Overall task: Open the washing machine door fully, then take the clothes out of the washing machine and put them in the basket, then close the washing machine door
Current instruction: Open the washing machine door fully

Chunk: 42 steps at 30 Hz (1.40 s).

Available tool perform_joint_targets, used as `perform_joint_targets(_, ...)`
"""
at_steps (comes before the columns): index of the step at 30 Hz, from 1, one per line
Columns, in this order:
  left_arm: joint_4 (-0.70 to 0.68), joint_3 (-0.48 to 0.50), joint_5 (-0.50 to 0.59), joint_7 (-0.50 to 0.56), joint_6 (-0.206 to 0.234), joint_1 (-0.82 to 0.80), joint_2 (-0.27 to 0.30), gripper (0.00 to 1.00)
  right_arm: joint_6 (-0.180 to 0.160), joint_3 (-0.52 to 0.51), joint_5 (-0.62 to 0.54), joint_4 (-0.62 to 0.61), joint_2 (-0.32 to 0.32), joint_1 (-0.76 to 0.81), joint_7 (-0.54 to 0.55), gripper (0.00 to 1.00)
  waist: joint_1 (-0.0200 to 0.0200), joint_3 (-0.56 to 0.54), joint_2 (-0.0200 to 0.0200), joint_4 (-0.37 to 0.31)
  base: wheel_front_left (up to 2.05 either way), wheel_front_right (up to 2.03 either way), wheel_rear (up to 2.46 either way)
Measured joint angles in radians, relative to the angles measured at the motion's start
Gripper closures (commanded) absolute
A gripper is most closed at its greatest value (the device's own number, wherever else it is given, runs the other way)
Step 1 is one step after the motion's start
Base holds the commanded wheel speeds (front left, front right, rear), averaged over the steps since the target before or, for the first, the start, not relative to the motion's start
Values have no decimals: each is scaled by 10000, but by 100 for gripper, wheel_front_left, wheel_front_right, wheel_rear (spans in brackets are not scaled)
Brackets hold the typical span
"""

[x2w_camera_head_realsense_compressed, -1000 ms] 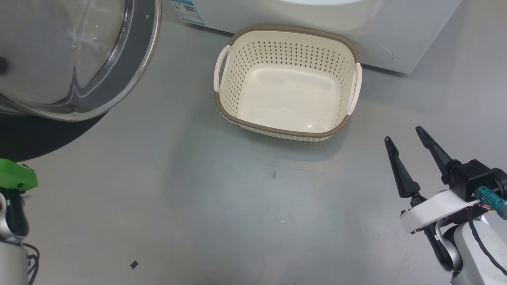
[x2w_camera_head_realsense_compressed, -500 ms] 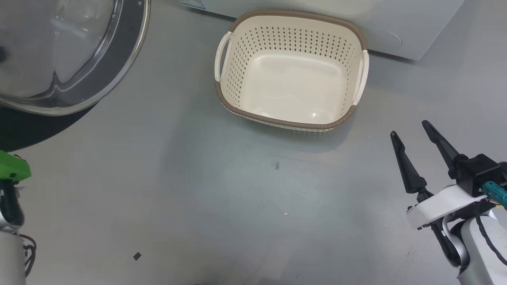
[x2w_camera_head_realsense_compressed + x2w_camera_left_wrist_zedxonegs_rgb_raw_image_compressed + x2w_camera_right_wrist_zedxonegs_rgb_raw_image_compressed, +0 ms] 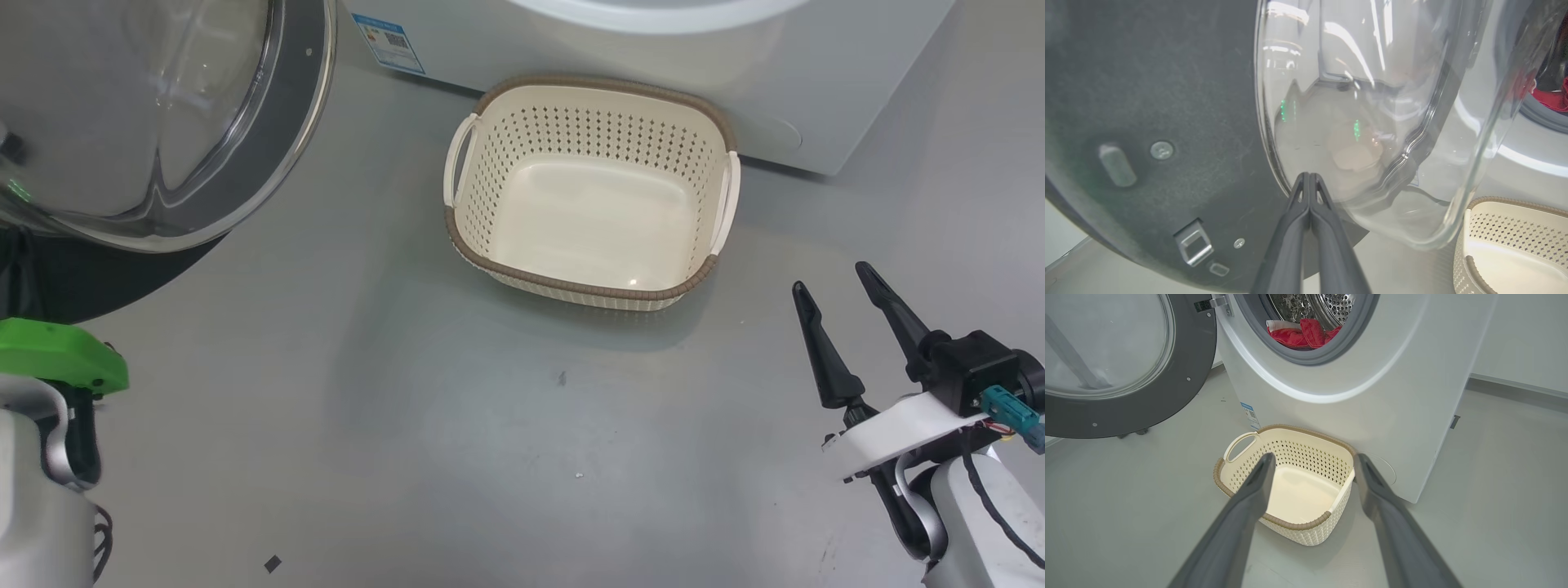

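At the near right, the right pincer [image 3: 830, 278] hangs over the grey floor [image 3: 392, 425]. Its two dark fingers are spread wide with nothing between them, and they point away and a little left toward the basket [image 3: 571, 286]. At the near left a green cap [image 3: 61, 363] on the left wrist shows, with the arm reaching up toward the door [image 3: 304, 122]. The left pincer [image 3: 1307, 175] is closed, fingers pressed flat together and holding nothing. Its tips lie at the seam where the door's dark inner ring meets the glass bowl [image 3: 1372, 102]; whether they touch it I cannot tell. Beyond the bare floor the cream basket stands upright and empty, its far rim just before the front of the machine [image 3: 653, 57]. The door is swung wide out to the left, well apart from the basket, its inner face and bulging bowl turned toward the robot. A small blue sticker [image 3: 388, 39] sits low on the machine's front, left of the basket. Farthest, the red clothes [image 3: 1298, 335] lie inside the steel drum [image 3: 1331, 302], behind the grey rubber ring.
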Motion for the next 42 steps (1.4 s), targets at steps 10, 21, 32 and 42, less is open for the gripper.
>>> perform_joint_targets(10,-345,-575,245,-215,-456,760,-332,100,-2,-81,357,518,525,7,-313,0,0,-1043,0,-306,0,0,0)
perform_joint_targets(21,-1273,-867,612,-305,-625,1815,-477,100,-10,-290,535,796,899,160,-447,0,0,-2074,0,-1294,0,0,0)
perform_joint_targets(32,-2171,-1149,706,-311,-702,2680,-976,100,-27,-529,585,796,1053,298,-491,0,0,-2684,0,-2294,0,0,0)
perform_joint_targets(42,-3097,-1250,830,-336,-709,3084,-1340,100,-113,-815,619,679,1087,573,-522,0,0,-2875,0,-2928,0,0,0)
